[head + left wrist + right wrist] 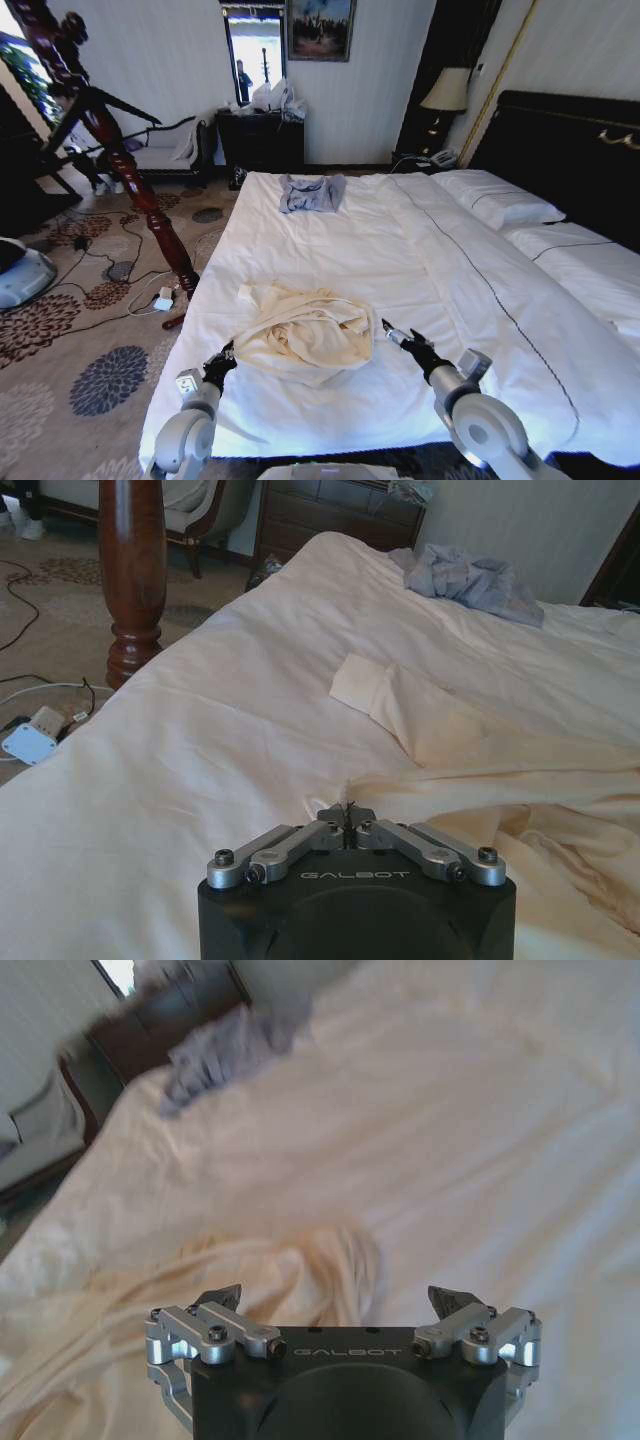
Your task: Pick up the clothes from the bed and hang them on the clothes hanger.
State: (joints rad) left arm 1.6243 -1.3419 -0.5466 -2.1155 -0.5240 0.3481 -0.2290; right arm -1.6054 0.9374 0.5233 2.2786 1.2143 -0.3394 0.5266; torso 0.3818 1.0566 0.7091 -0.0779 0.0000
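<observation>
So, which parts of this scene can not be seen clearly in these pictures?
- Clothes hanger: head view's top edge cuts off its top.
- Clothes: crumpled, so collar and one sleeve are hidden in its own folds.
- Left pincer: fingers closed at the clothes' edge; whether they pinch fabric is too small to tell.
- Grey-blue garment: blurred in right wrist view.

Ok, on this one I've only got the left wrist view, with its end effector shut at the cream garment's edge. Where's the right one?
Observer: The right end effector is open, at the opposite side of the clothes, low over the bed.
Operator: Is the garment spread out?
Observer: No, it's crumpled in a heap near the bed edge closest to the robot.
Operator: And the stand?
Observer: The clothes hanger stands on the carpet to the robot's left of the bed; its visible arms are bare.
</observation>
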